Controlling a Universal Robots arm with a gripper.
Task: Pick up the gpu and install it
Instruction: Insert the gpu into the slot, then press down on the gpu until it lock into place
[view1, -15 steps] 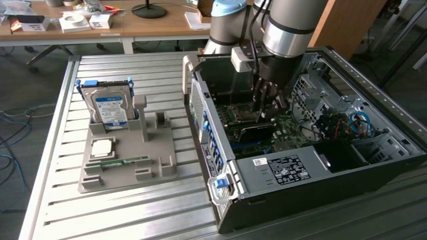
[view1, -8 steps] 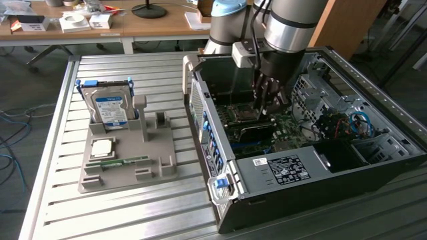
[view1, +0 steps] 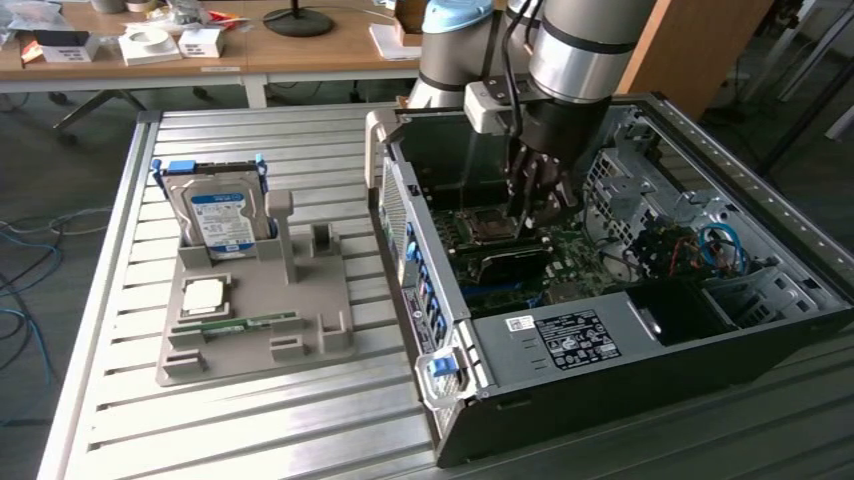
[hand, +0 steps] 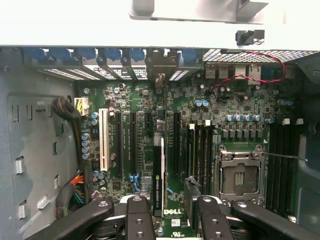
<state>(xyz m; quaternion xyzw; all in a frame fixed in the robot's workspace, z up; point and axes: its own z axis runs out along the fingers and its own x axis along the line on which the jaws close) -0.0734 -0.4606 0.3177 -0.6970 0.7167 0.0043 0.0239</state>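
A slatted metal tabletop (view1: 267, 420) carries an open computer case (view1: 601, 340), with wooden desks behind it at the far side of the room. The claw (view1: 541, 200) hangs inside the case, low over the motherboard (view1: 534, 265). In the wrist view the claw (hand: 167, 215) has its fingers (hand: 137, 217) apart, and between them stands the gpu (hand: 158, 175), a thin black card seen edge-on, upright in a motherboard (hand: 200, 110) slot. The fingers flank the card; whether they touch it cannot be told. In the exterior view the gpu (view1: 514, 262) shows as a dark slab just below the claw, beside the empty processor socket (view1: 483, 226). That socket (hand: 239, 176) also lies close to the claw in the wrist view, and a white expansion slot (hand: 104, 140) runs on the card's other side. On the exterior view's left, well apart from the case, a grey holder tray (view1: 254, 330) sits on the tabletop with a hard drive (view1: 220, 220) standing upright at its far end and a green memory stick (view1: 234, 324) lying nearer.
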